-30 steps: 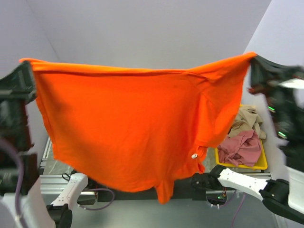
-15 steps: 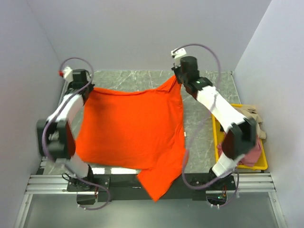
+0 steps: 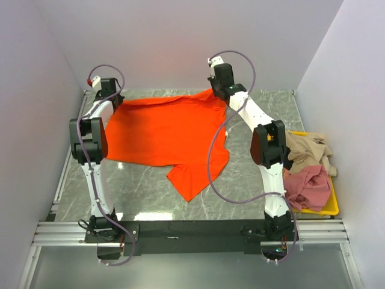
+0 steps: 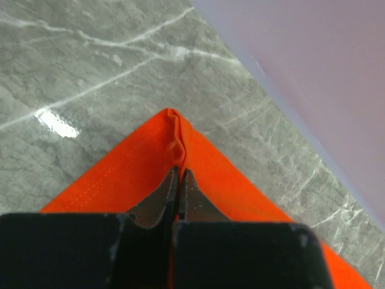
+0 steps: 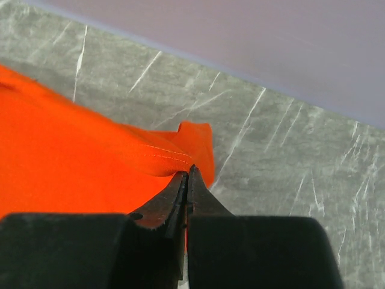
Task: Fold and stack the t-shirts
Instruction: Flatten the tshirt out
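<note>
Bright orange-red cloth t-shirt [image 3: 162,129]: spread flat on grey marbled table [image 3: 144,192], far half. Left gripper [image 4: 179,173]: clenched on its far-left corner. Right gripper [image 5: 187,170]: clenched on its far-right corner.

Top cam: high behind me, looking down on the whole desk [image 3: 150,192]. Wrist cams: tight over my left claw [image 4: 179,180] and right claw [image 5: 187,177], both facing the far wall [image 3: 180,48]. Shared with top: far corners of the orange t-shirt [image 3: 162,129].
</note>
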Motion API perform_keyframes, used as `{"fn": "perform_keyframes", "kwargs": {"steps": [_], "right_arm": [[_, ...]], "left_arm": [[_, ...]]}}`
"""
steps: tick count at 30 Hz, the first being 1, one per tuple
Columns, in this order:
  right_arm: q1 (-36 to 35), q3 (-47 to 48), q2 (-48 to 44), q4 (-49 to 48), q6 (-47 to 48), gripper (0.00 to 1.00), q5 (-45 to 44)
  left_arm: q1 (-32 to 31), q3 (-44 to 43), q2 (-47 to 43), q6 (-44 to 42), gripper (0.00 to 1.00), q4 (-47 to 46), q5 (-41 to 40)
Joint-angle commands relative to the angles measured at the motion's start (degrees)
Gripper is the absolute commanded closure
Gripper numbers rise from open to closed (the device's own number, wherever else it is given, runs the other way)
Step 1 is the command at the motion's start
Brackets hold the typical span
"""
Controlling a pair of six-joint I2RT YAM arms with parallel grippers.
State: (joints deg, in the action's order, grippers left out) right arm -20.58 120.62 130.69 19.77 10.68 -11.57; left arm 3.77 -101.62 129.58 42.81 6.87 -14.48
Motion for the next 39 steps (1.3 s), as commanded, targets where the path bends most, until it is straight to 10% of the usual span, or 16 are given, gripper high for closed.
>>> {"fn": "perform_keyframes", "kwargs": {"steps": [1,25,39], "right_arm": [[0.3,-0.3,-4.5,-5.3,-1.9,1.00,-2.1],[0.2,-27.7,-69.6,-1.7,-10.1,1.00,8.7],[0.2,-11.8,-70.4,5.7,-7.9,1.00,8.8]], "left_arm": [[0.6,-3.1,-2.0,-1.1,0.99,-3.3,1.7],[0.1,19.0,-69.5,1.0,1.00,5.0,0.6],[0.1,4.2,-69.6,-1.5,0.99,9.1,3.6]]}}
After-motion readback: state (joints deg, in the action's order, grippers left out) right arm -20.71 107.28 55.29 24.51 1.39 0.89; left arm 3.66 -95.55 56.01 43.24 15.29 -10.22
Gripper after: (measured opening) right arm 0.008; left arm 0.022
